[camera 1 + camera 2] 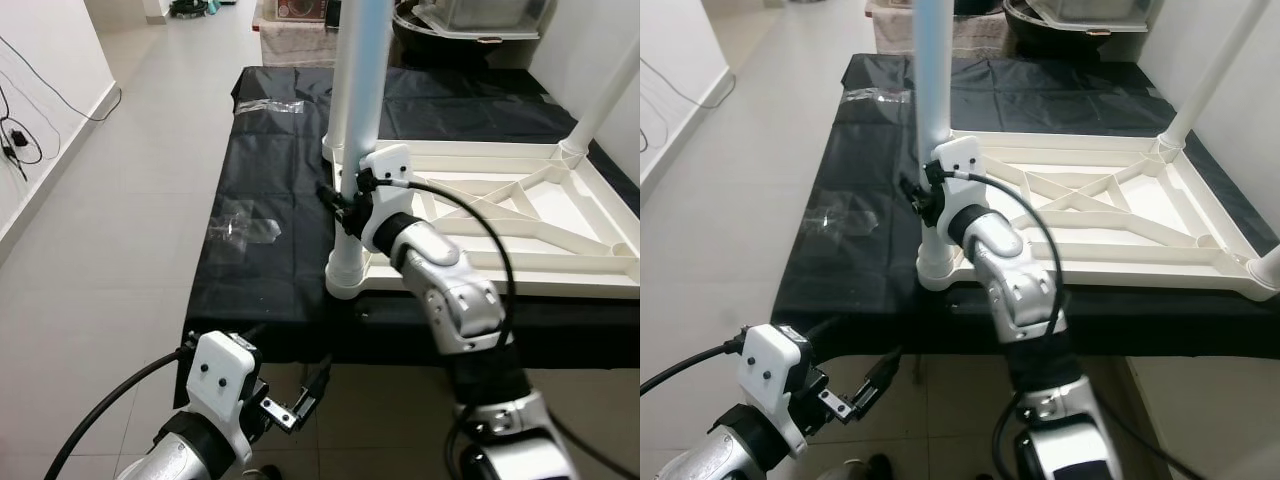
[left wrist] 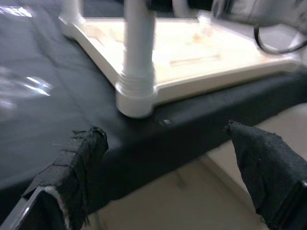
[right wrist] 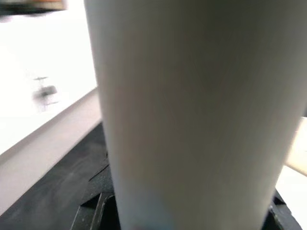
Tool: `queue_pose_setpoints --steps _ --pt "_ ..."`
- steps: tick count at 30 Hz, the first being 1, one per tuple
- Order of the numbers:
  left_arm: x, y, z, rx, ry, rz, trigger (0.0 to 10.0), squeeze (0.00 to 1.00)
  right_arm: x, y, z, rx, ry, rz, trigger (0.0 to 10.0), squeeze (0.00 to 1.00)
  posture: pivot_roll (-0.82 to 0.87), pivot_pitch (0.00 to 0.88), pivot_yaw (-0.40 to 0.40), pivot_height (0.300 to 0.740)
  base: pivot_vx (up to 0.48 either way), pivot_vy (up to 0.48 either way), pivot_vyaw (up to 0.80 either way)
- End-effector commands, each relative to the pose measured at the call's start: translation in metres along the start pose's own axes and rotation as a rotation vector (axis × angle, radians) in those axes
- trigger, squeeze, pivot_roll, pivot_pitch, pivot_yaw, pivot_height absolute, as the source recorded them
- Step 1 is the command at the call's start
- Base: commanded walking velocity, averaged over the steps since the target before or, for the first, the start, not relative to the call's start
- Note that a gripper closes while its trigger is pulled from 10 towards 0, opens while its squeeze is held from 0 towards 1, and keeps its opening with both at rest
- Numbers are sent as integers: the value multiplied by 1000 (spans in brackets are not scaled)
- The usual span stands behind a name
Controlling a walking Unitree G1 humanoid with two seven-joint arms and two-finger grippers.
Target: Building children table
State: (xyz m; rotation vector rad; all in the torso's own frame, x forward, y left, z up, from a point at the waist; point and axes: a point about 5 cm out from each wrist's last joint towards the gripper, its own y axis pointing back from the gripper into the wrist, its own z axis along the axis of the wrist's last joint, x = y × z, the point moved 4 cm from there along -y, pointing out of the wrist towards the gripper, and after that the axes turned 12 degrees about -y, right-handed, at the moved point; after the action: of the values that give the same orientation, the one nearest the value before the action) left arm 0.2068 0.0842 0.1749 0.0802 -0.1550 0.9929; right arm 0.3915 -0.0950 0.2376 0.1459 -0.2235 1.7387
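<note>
Nearest, left end effector (image 1: 300, 405) hangs released in front of the counter (image 1: 260, 270) edge. Right end effector (image 1: 345, 205) clenches the leg (image 1: 355, 110), upright in the tabletop (image 1: 520, 215) corner socket. Keep it vertical while twisting, I'd judge.

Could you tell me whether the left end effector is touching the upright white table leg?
No, the left end effector hangs open in front of the black-covered table edge, apart from the table leg.

No text, label, brand, number or sign can be read anywhere in these views.
</note>
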Motion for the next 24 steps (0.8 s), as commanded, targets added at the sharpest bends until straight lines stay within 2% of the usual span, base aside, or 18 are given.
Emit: queue_pose_setpoints --steps 1,4,6,8,14,18,21,23,24 --pt "0 2 -9 37 6 -3 10000 0 -27 8 -60 185 -56 -221 10000 0 153 197 -20 740 0 0 0" --pt "0 2 -9 37 2 -3 10000 0 -27 9 -58 162 -70 -284 10000 0 153 198 -20 740 0 0 0" --pt "1 2 -9 38 0 -2 10000 0 -31 10 -54 115 -87 -414 10000 0 154 200 -20 740 0 0 0" --pt "2 2 -9 38 1 -1 10000 0 -31 10 -54 106 -96 -441 10000 0 154 203 -20 740 0 0 0" --pt "2 2 -10 37 0 0 10000 0 -45 7 -54 75 -132 -663 10000 0 157 209 -21 740 0 0 0" --pt "2 3 -10 36 -1 0 10000 0 -49 6 -57 74 -185 -720 10000 0 158 211 -21 740 0 0 0" --pt "2 3 -9 36 -1 0 10000 0 -52 6 -56 60 -190 -767 10000 0 161 213 -19 740 0 0 0" --pt "2 2 -9 32 -2 -3 10000 0 -61 12 -54 25 -172 -914 10000 0 157 213 -16 740 0 0 0" --pt "2 2 -9 32 -2 -3 10000 0 -61 12 -54 25 -172 -914 10000 0 157 213 -16 740 0 0 0"
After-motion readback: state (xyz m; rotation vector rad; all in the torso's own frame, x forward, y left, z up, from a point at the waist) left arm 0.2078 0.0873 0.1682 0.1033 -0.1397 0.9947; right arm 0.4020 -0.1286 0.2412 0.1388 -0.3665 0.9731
